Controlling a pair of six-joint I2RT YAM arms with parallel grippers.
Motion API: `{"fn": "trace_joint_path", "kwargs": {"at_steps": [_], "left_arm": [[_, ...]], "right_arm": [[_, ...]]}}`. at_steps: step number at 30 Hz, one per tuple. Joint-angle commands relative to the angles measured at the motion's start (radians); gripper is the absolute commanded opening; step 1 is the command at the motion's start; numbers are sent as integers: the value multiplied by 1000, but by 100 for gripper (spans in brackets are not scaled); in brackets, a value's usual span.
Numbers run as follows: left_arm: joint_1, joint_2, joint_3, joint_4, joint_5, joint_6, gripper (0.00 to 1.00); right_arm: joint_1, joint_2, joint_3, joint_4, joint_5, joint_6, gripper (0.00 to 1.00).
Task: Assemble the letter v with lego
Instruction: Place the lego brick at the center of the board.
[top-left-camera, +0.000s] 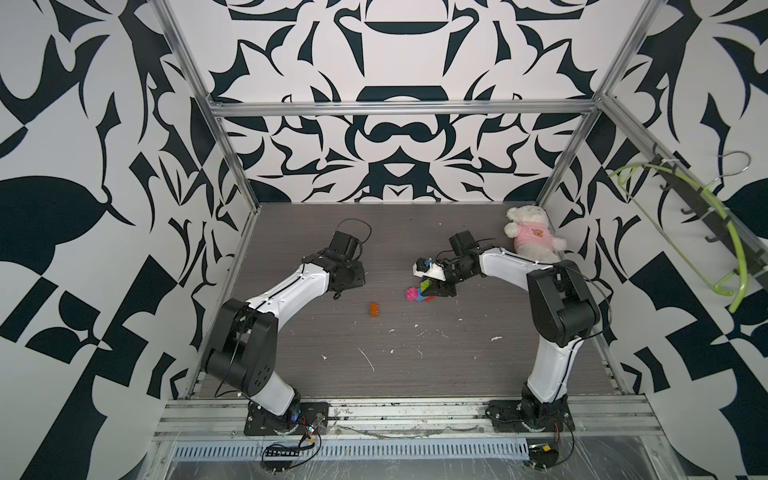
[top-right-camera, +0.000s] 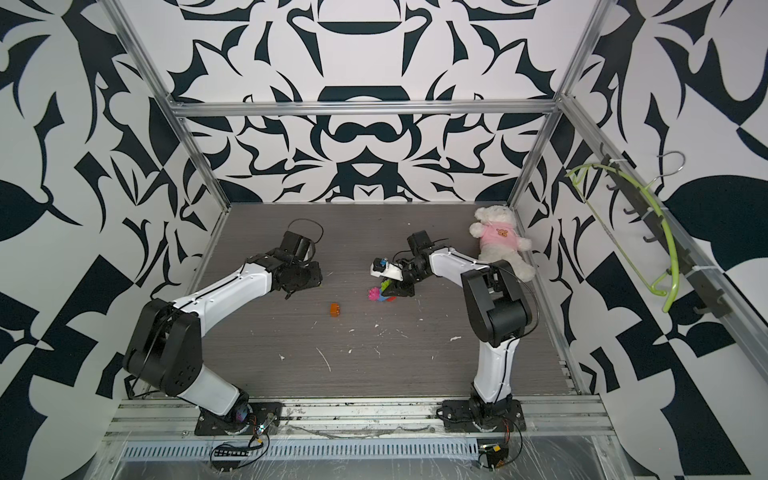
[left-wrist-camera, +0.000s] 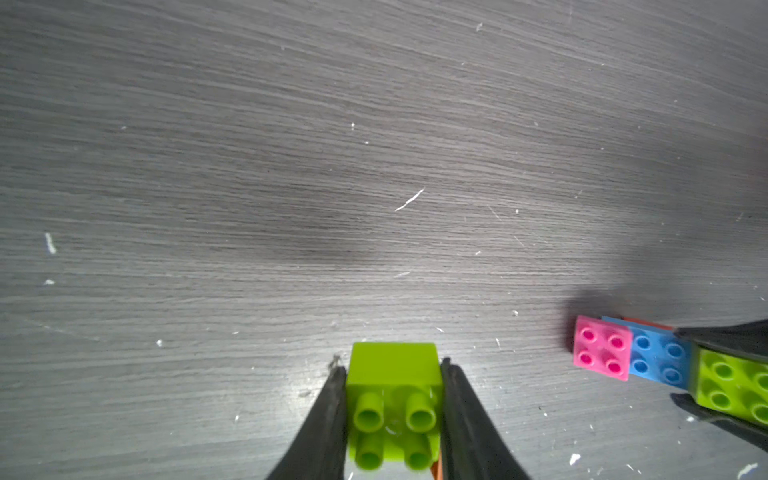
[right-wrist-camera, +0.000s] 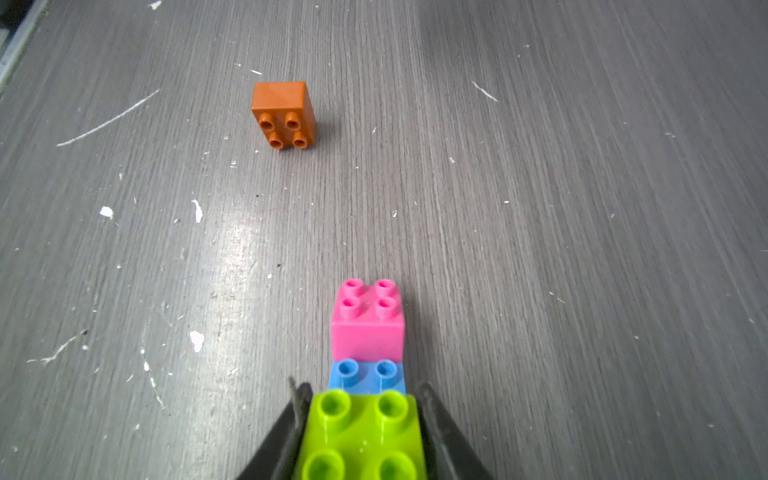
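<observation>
In the left wrist view my left gripper (left-wrist-camera: 392, 365) is shut on a single lime green brick (left-wrist-camera: 395, 374), held a little above the table with its studs facing the camera. A joined cluster lies mid-table: pink brick (right-wrist-camera: 368, 320), blue brick (right-wrist-camera: 368, 376), lime green brick (right-wrist-camera: 361, 436) and a red edge (left-wrist-camera: 646, 322) under the blue. My right gripper (right-wrist-camera: 361, 390) is shut on the cluster's lime green brick, one finger against each side. An orange brick (top-left-camera: 375, 310) lies alone on its side, left of the cluster (top-left-camera: 417, 293). In both top views the left gripper (top-left-camera: 338, 293) hovers left of these bricks.
A white teddy bear in a pink shirt (top-left-camera: 532, 235) lies in the far right corner, behind the right arm. A lime green hanger (top-left-camera: 706, 232) hangs on the right wall rail. Patterned walls close in the dark wood table (top-left-camera: 374, 365) on three sides.
</observation>
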Motion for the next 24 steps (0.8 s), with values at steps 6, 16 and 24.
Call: {"fn": "trace_joint_path", "kwargs": {"at_steps": [6, 16, 24], "left_arm": [[28, -35, -27, 3, 24, 17, 12], [34, -46, -27, 0, 28, 16, 12], [34, -50, -31, -13, 26, 19, 12]], "right_arm": [[10, -64, 26, 5, -56, 264, 30], [67, -161, -132, 357, 128, 1364, 8], [181, -132, -322, 685, 267, 1745, 6]]}}
